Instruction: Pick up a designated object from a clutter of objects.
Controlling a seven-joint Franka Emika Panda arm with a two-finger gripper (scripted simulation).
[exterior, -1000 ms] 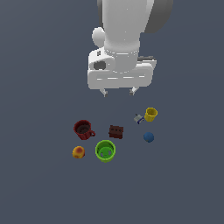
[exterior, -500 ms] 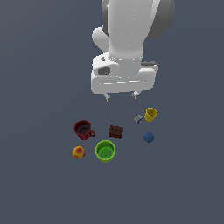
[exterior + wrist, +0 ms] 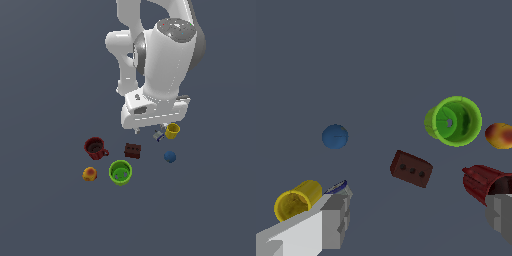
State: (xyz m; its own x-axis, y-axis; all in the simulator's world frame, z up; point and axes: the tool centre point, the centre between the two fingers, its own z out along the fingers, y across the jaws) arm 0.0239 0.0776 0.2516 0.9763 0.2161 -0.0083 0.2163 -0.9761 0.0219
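Note:
The small dark-blue ball lies on the grey floor at the exterior view's right of the clutter, just below the yellow cup. It also shows in the wrist view, free on all sides. My gripper hangs open and empty above the clutter, up and to the exterior view's left of the ball. In the wrist view the gripper has its two fingers spread wide, with nothing between them.
A tiny grey piece lies beside the yellow cup. A brown block, a red mug, a green cup and an orange lump lie to the ball's left in the exterior view.
The arm has come down and shifted to the exterior view's right, closer to the clutter. The gripper stays open. No object has moved.

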